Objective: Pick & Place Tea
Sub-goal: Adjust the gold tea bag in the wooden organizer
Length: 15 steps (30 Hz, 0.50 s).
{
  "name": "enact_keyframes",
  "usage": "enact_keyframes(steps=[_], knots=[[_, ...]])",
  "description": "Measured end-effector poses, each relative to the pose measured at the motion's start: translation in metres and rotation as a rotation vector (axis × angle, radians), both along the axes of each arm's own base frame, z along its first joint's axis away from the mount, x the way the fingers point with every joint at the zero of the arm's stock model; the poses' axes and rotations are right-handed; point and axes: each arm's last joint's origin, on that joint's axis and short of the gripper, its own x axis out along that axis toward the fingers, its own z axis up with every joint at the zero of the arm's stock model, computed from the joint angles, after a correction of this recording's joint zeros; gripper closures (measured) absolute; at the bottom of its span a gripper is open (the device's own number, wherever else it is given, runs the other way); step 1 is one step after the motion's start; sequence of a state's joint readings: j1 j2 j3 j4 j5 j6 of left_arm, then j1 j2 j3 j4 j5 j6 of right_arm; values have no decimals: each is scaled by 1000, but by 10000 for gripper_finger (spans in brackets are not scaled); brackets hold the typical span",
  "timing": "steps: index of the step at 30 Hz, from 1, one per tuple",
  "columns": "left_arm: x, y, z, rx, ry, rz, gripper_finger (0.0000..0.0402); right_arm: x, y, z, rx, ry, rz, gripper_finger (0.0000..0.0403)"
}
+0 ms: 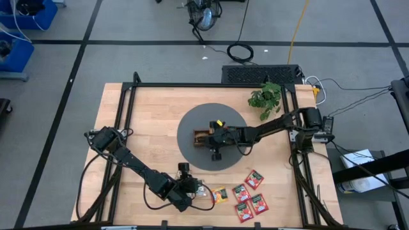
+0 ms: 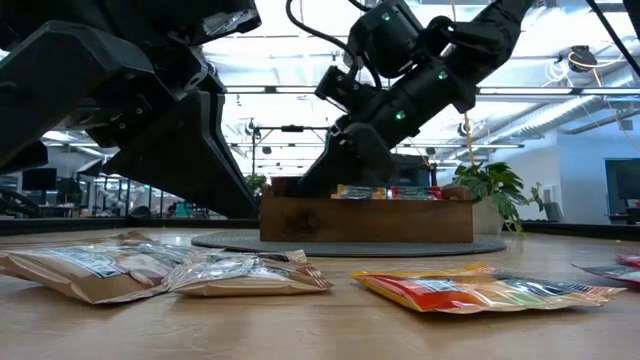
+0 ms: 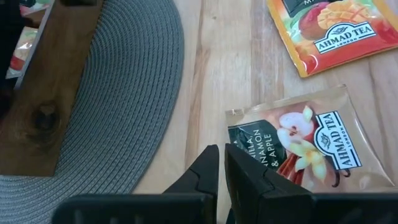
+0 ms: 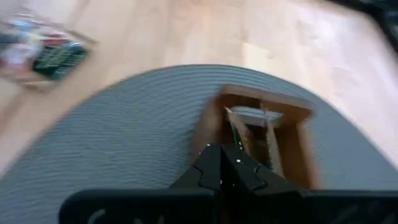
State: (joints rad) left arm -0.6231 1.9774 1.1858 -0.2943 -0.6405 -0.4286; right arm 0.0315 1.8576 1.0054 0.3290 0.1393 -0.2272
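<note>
Two cream tea sachets point(image 2: 90, 272) point(image 2: 250, 272) lie flat on the wooden table near its front edge. My left gripper point(image 3: 222, 152) is shut at the edge of one cream sachet point(image 3: 298, 143). An orange-yellow sachet point(image 3: 329, 31) lies just beyond it, and several red sachets point(image 1: 249, 195) lie flat to the right. The brown wooden tray point(image 1: 203, 136) stands on the round grey mat point(image 1: 192, 118), with sachets point(image 2: 390, 192) standing in it. My right gripper point(image 4: 222, 158) is shut with nothing in it, above the tray near its left end. My left gripper has its two fingers closed at the cream sachet's side edge point(image 3: 229, 134), near a corner that the fingers hide. The fingers slant down from the table's left. The rest of the sachet lies flat on the table, print up.
A potted plant point(image 1: 265, 99) stands at the far right of the table. A black metal frame point(image 1: 192, 85) runs along the table's edges. Bare wood lies between the mat and the sachets.
</note>
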Motion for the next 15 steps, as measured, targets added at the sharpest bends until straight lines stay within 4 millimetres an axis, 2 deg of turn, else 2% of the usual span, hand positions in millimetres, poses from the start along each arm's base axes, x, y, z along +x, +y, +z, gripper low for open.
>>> enact_keyframes(steps=[8, 15], knots=[[0, 0, 0, -3, -3, 2, 366, 1, -11, 3, -109, 0, -75, 403], [0, 0, 0, -7, -2, 2, 366, 14, -23, 21, -146, -57, -107, 403]])
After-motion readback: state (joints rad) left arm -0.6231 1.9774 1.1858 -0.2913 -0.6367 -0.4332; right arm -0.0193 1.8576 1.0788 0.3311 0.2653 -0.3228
